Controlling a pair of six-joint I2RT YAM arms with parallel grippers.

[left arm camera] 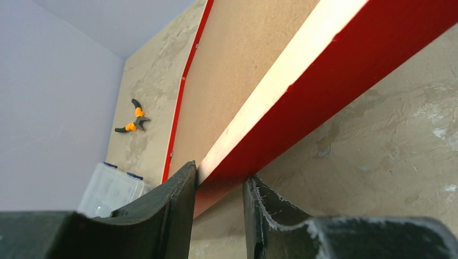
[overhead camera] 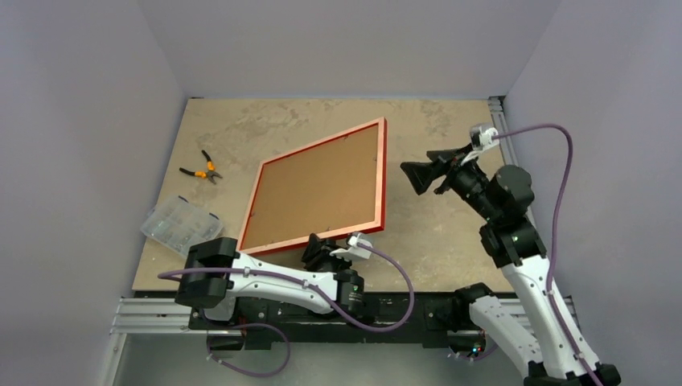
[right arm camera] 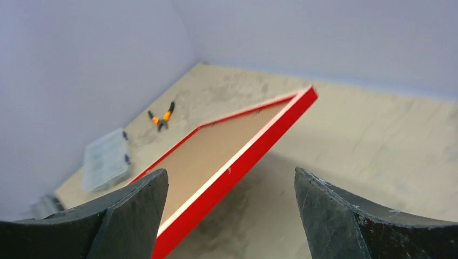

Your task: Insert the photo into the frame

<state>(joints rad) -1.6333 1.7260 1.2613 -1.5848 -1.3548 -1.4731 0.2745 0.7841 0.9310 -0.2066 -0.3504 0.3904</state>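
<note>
The frame (overhead camera: 380, 173) hangs tilted above the table, its pale back facing up and its red edge outward. A brown backing board (overhead camera: 318, 193) fills it. My left gripper (overhead camera: 319, 246) is shut on the frame's near edge. In the left wrist view the red edge (left arm camera: 324, 75) runs between the two fingers of that gripper (left arm camera: 220, 181). My right gripper (overhead camera: 414, 177) hovers open to the right of the frame, touching nothing. In the right wrist view the frame (right arm camera: 254, 148) lies ahead of the wide-apart jaws of the right gripper (right arm camera: 231, 178). The photo is out of view.
Orange-handled pliers (overhead camera: 203, 169) lie at the left of the table. A clear plastic parts box (overhead camera: 178, 225) sits near the front left corner. Walls close in the table on the left, back and right.
</note>
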